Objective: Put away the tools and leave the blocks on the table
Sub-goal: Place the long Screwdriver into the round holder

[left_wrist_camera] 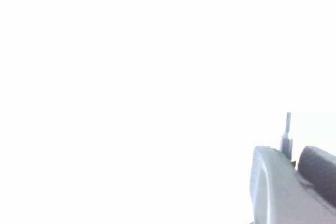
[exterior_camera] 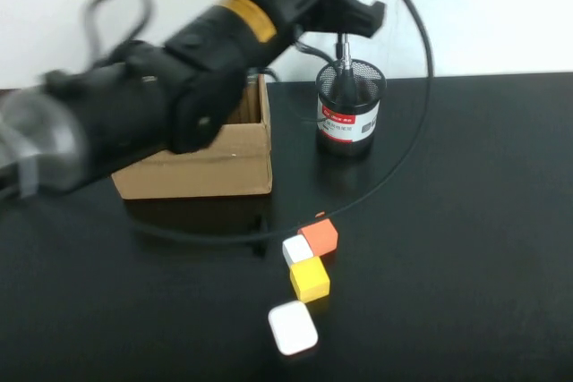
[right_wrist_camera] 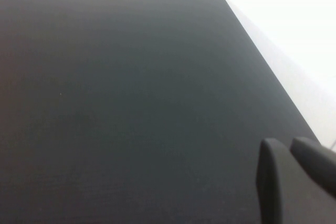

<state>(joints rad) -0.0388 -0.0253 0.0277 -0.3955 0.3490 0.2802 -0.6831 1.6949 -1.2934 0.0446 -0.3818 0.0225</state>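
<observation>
Left gripper (exterior_camera: 345, 29), top centre of high view, is clenched on metal-tipped tool (exterior_camera: 343, 53) above mesh cup (exterior_camera: 350, 109). Right gripper (right_wrist_camera: 291, 156) fingers closed, holding nothing, over table (right_wrist_camera: 131, 103). Blocks (exterior_camera: 310, 261) sit lower centre.

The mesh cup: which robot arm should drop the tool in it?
The left one. Its left gripper hangs right above the black mesh cup, fingers closed on a metal-tipped tool. The right gripper sits shut over bare table.

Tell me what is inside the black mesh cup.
A metal-tipped tool stands in the mesh cup, the left gripper shut on it above. The cup's depths are hidden. The right gripper is parked shut over bare table.
</observation>
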